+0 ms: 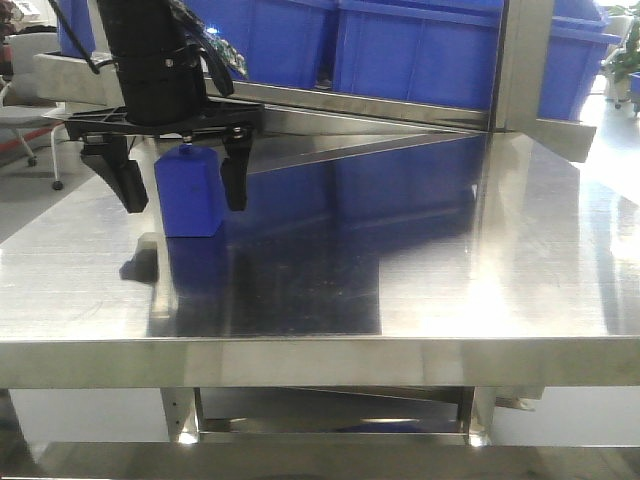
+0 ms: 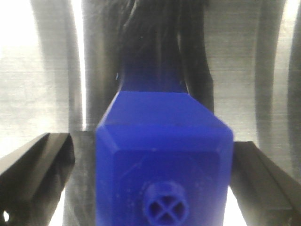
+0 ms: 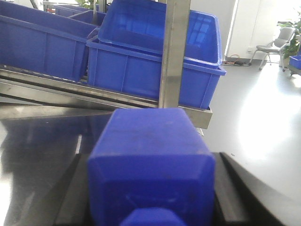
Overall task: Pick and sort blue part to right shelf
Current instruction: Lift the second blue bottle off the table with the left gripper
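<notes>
Standing upright on steel table, blue part between released left fingers, second blue part gripped by right fingers

I can read no text, label, brand or number in any of my views. The only mark I can make out is a moulded cross in a ring, low in the centre of the left wrist view, on the near end face of the blue part. It is a shape, not a letter or digit.
</notes>
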Controlling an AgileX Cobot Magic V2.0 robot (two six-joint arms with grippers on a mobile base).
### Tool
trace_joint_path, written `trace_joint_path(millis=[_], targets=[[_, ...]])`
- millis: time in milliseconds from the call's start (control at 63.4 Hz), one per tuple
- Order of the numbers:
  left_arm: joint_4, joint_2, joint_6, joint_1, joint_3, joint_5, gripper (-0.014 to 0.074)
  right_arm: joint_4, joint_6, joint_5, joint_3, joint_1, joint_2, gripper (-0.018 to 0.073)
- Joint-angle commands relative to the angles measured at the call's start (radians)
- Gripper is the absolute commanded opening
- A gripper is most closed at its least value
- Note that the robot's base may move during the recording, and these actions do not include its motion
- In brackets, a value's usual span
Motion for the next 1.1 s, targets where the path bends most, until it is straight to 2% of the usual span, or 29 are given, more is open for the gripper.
trace_joint_path(millis=[0, 458, 868, 1089], targets=[[0.000, -0.060, -0.012, -0.001, -0.034, -0.014, 0.0680, 0.001, -0.008, -0.098, -0.032, -0.008, 0.005, 0.0407], [-0.014, -0.060, -0.012, -0.001, -0.034, -0.014, 0.0673, 0.001, -0.008, -0.098, -0.032, -0.008, 0.005, 0.0407], [-0.014, -0.060, -0.012, -0.001, -0.034, -0.014, 0.0455, 0.001, -0.008, -0.098, -0.032, -0.008, 0.005, 0.0407], [-0.014, -0.060, -0.012, -0.001, -0.034, -0.014, 0.0395, 0.001, -0.008, -0.098, -0.032, -0.008, 0.005, 0.0407]])
